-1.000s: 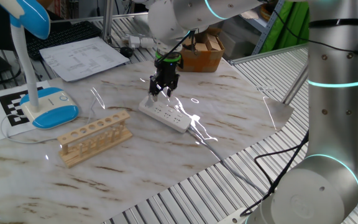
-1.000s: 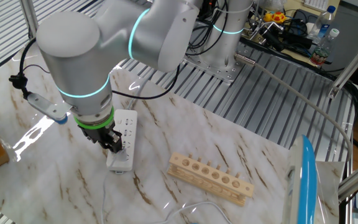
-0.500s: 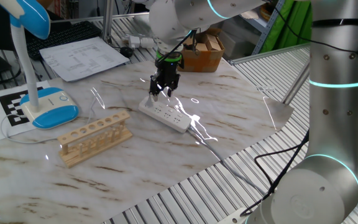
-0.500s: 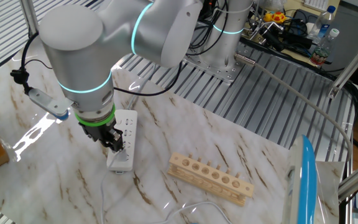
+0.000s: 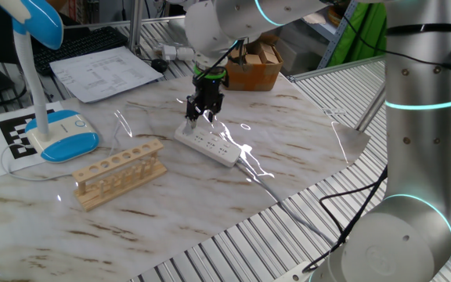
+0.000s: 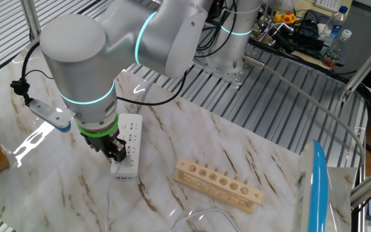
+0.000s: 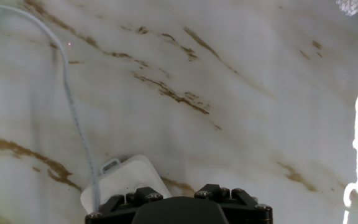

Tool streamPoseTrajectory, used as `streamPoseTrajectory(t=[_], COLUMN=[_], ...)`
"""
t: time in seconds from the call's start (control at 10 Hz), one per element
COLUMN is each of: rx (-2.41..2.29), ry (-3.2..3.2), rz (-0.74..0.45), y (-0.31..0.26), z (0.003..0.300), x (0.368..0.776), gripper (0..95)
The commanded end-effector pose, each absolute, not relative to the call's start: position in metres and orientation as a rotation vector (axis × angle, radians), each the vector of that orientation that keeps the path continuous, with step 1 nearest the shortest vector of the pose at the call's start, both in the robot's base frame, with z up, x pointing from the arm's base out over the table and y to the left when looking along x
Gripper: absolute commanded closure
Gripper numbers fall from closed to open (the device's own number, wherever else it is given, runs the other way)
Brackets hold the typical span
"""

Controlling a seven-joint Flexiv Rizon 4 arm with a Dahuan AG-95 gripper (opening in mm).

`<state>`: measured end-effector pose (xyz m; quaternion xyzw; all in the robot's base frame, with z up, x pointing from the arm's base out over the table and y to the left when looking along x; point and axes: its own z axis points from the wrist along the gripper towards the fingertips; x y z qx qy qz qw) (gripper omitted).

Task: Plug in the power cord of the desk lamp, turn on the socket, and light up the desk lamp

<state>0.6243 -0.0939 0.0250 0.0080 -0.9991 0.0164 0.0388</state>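
Observation:
The desk lamp point(image 5: 63, 135) stands at the left with its blue head up high. Its blue head edge also shows in the other fixed view point(image 6: 317, 187). The socket point(image 5: 214, 147) is a white strip lying mid-table, also seen in the other fixed view point(image 6: 131, 132). My gripper point(image 5: 197, 119) point(image 6: 116, 151) stands upright over the strip's end nearest the rack. Its fingers look closed round a small white plug. The power cord point(image 7: 73, 106) trails from there across the marble point(image 6: 110, 196). The strip's rounded end point(image 7: 129, 177) shows beside the gripper body. The fingertips are hidden in the hand view.
A wooden rack point(image 5: 120, 172) with a row of holes lies in front of the lamp, also seen in the other fixed view point(image 6: 219, 180). Papers point(image 5: 112, 72) and a cardboard box point(image 5: 254, 66) sit at the back. The table's ribbed metal edge runs along the right.
My gripper has shifted slightly along the strip's end, staying low over it. The strip, lamp and rack have not moved.

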Motion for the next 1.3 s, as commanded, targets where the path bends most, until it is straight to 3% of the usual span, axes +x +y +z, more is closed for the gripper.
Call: streamPoseTrajectory(t=[0.1,0.3,0.4,1.3], rx=[0.037,0.034,0.027,-0.033], ry=[-3.072,-3.066,-3.061,-3.029], rz=[0.059,0.042,0.032,0.025], y=[-0.093,-0.095,-0.097,-0.093], z=[0.015,0.016,0.019,0.065], x=[0.624,0.624,0.623,0.606], gripper=[38.0,38.0,19.0,19.0])
